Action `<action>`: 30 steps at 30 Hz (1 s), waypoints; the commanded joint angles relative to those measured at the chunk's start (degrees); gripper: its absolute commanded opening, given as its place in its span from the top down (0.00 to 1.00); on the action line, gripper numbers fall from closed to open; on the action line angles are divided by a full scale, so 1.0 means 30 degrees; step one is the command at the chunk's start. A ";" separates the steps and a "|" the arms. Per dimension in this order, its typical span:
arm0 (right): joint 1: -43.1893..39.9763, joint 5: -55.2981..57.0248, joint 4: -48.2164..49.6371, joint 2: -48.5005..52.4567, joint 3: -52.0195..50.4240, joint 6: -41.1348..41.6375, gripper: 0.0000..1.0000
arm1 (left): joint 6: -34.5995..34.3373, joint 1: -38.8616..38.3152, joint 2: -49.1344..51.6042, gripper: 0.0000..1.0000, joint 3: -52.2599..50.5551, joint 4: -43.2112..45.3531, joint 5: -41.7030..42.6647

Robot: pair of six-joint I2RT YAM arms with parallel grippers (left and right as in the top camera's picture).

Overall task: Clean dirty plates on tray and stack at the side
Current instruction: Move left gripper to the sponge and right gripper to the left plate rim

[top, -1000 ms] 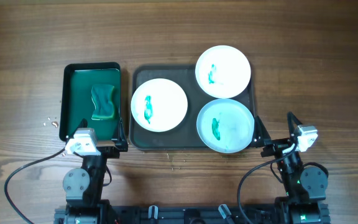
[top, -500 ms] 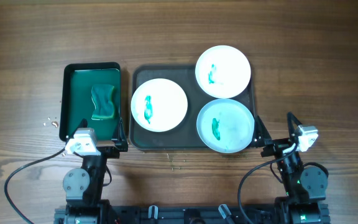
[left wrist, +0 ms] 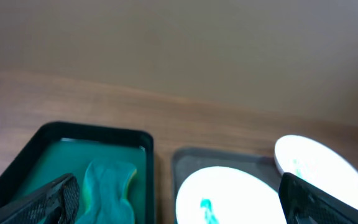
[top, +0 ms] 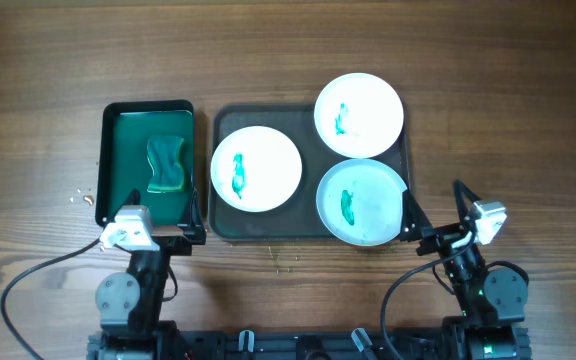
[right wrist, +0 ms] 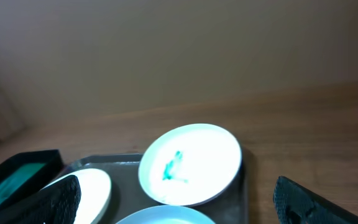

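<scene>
three white plates sit on the dark tray (top: 306,222), which lies about the middle of the wooden table (top: 48,80), a little toward the right edge. the left plate (top: 256,168) fills the tray's left half. the far plate (top: 359,115) sits at the far right corner and hangs out over the rim there. the near plate (top: 363,202) is in the near right corner, just beside the far one, its edge reaching over the tray's right rim. each carries a green smear left of its centre. just beside the tray's left edge is a smaller bright-green tray (top: 123,150) with a black rim, and a green sponge (top: 167,163) lies in it toward its right side. a few water drops dot the wood off that small tray's near left corner. down at the near edge of the table both arms are low. the left gripper (top: 165,215) is spread wide with nothing in it, over the near end of the green tray. the right gripper (top: 433,210) is likewise released and empty off the dark tray's near right corner, with one finger right at the edge of the near plate; i can't tell if it touches.
</scene>
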 commanded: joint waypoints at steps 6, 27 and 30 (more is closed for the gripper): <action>0.0066 -0.2514 -0.2382 0.0889 0.2892 0.0146 0.00 | -0.0160 -0.0080 0.4007 0.00 0.6761 -0.5523 0.0714; 0.0066 -0.5501 -2.2345 2.3088 2.5427 -0.3497 0.00 | 0.1260 -0.0080 2.2688 0.00 2.5762 -2.2593 0.1552; 0.0066 -0.5574 -2.2855 2.5638 2.7183 -0.3555 0.00 | 0.1260 -0.0080 2.3773 0.00 2.6039 -2.1966 0.4801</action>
